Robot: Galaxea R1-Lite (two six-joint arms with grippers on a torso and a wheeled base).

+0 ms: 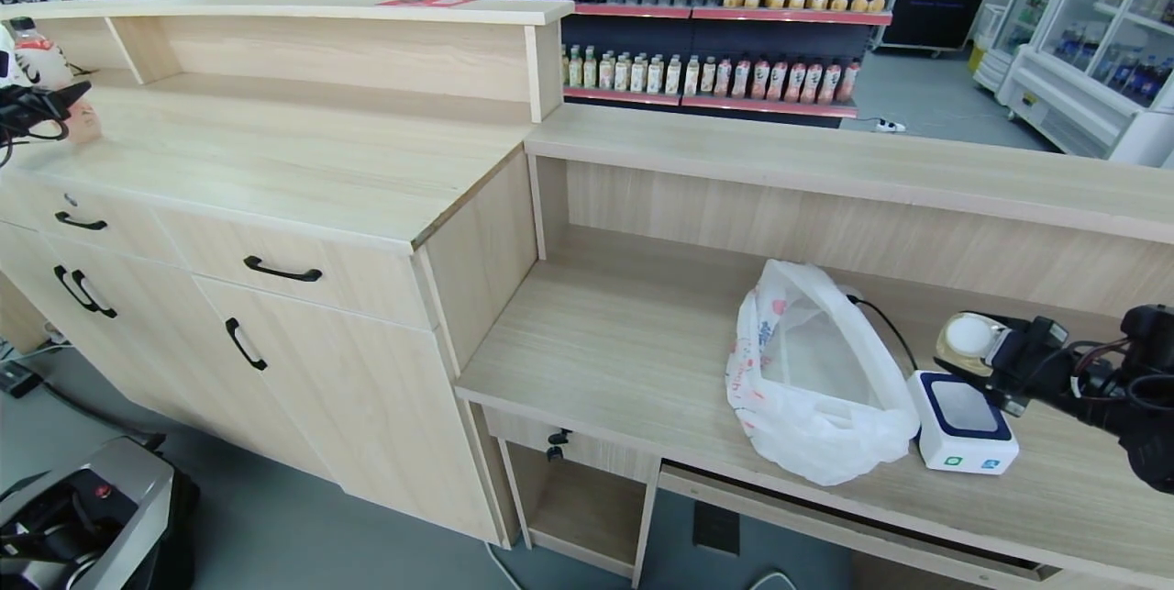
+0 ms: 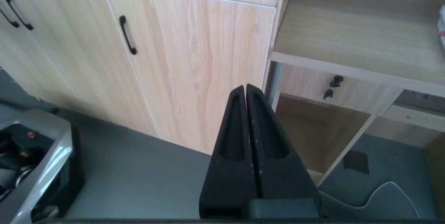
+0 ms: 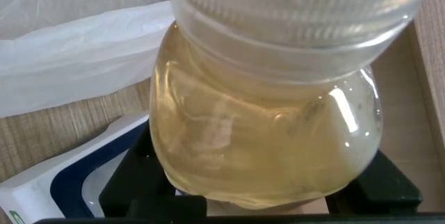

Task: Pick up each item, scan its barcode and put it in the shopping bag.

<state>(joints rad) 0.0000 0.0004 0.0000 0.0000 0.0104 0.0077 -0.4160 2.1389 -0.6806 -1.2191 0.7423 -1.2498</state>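
Observation:
My right gripper [image 1: 1000, 350] is shut on a clear bottle [image 1: 968, 338] of pale yellow liquid with a white cap, held roughly upright just above and behind the scanner [image 1: 965, 423]. The scanner is a white box with a dark blue frame around its top. In the right wrist view the bottle [image 3: 264, 113] sits between the black fingers [image 3: 135, 186], with the scanner [image 3: 62, 182] right beneath it. The white plastic shopping bag [image 1: 812, 379] stands open on the low counter, touching the scanner's left side. My left gripper [image 2: 246, 92] is shut and empty, hanging low in front of the cabinet doors.
A black cable runs behind the bag to the scanner. The tall counter [image 1: 275, 159] on the left has drawers and doors with black handles; a labelled bottle [image 1: 41, 58] stands at its far left beside a black device. Drink shelves line the back wall.

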